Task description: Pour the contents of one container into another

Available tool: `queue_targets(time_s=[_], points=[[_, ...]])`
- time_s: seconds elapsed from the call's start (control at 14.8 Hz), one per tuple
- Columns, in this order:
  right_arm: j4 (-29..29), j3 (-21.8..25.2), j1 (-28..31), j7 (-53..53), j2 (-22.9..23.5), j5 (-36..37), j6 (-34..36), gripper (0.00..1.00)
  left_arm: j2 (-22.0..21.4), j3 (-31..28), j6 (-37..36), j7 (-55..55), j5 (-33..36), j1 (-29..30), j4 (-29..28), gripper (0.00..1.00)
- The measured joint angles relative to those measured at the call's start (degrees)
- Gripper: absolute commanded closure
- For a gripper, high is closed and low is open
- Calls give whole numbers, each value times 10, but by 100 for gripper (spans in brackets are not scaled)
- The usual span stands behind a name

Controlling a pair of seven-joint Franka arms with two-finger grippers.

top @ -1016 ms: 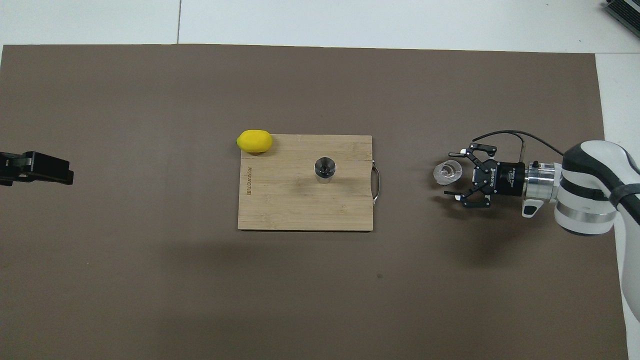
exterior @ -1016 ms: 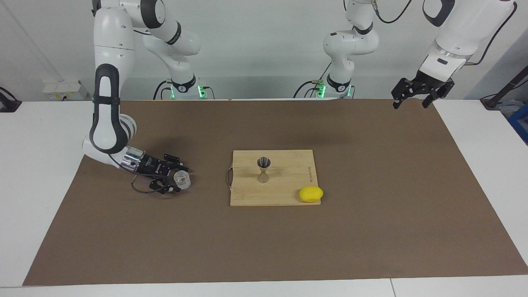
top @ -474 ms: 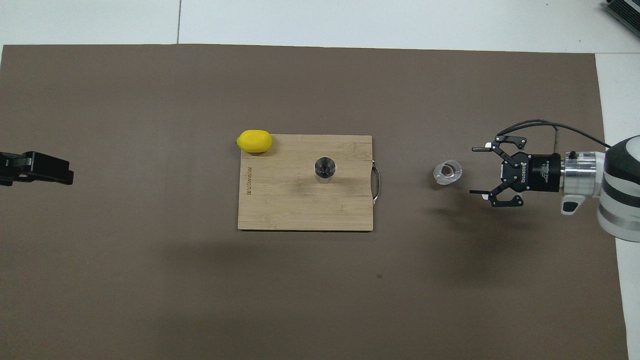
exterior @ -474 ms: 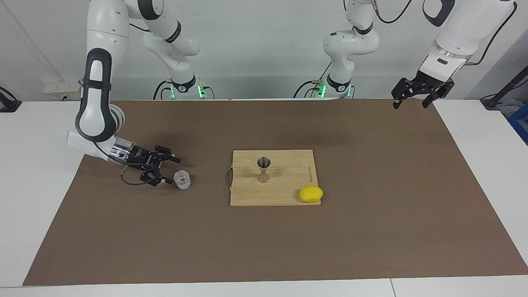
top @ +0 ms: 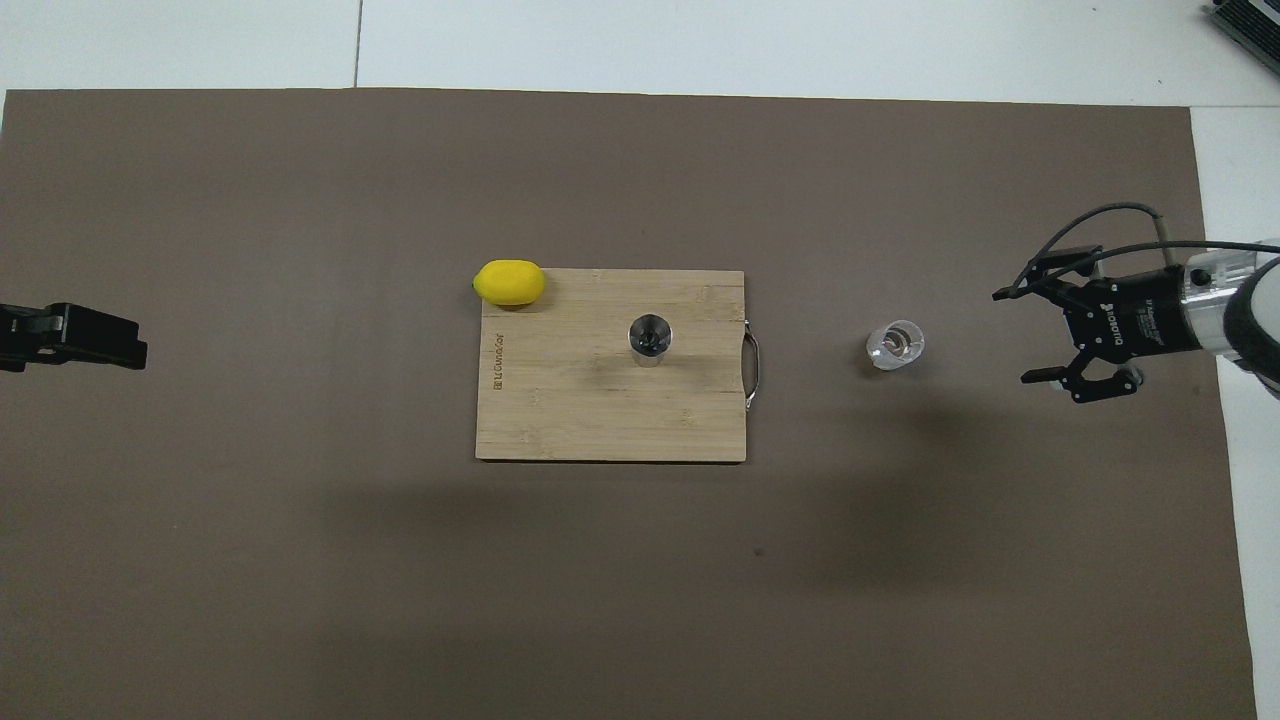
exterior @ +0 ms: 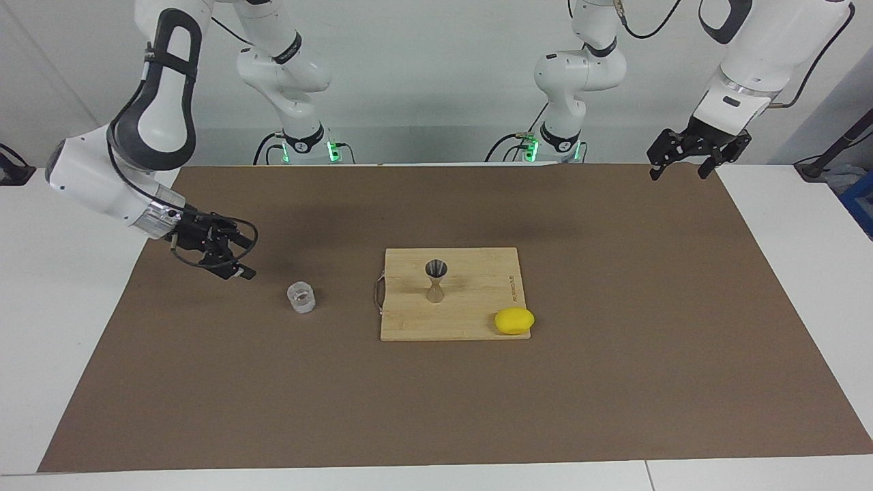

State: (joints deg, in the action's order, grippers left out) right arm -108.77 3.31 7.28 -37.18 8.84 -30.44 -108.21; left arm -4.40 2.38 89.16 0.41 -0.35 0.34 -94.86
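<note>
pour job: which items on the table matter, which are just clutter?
Job:
- glass tumbler, upright on the mat
- metal jigger, upright on the board

Lying about:
- lemon, at a board corner
- cutting board
- brown mat

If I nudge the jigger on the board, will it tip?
Probably. The jigger stands upright on the cutting board, balanced on a small foot with a narrow waist, so a high push likely topples it. Being round, it may then roll toward the lemon. Smooth metal could slip in the jaws.
</note>
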Motion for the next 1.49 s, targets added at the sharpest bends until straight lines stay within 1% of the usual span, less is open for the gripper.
queue_targets(time_s=[0.2,0.27,0.41,0.54,0.68,0.81,0.95,1.15,1.29,1.49], points=[[16,-3,-59,84,-4,161,-25,0,0,0,0,0,0,0,0,0],[19,-4,-83,101,-8,203,-30,0,0,0,0,0,0,0,0,0],[24,-5,-118,130,-20,259,-34,0,0,0,0,0,0,0,0,0],[40,-5,-132,152,-35,299,-34,0,0,0,0,0,0,0,0,0],[57,-4,-131,167,-56,310,-21,0,0,0,0,0,0,0,0,0],[69,-2,-129,187,-81,318,16,0,0,0,0,0,0,0,0,0],[93,5,-126,205,-101,319,77,0,0,0,0,0,0,0,0,0],[165,6,-121,214,-107,317,180,0,0,0,0,0,0,0,0,0],[178,6,-120,214,-107,317,205,0,0,0,0,0,0,0,0,0],[173,4,-121,214,-103,317,207,0,0,0,0,0,0,0,0,0]])
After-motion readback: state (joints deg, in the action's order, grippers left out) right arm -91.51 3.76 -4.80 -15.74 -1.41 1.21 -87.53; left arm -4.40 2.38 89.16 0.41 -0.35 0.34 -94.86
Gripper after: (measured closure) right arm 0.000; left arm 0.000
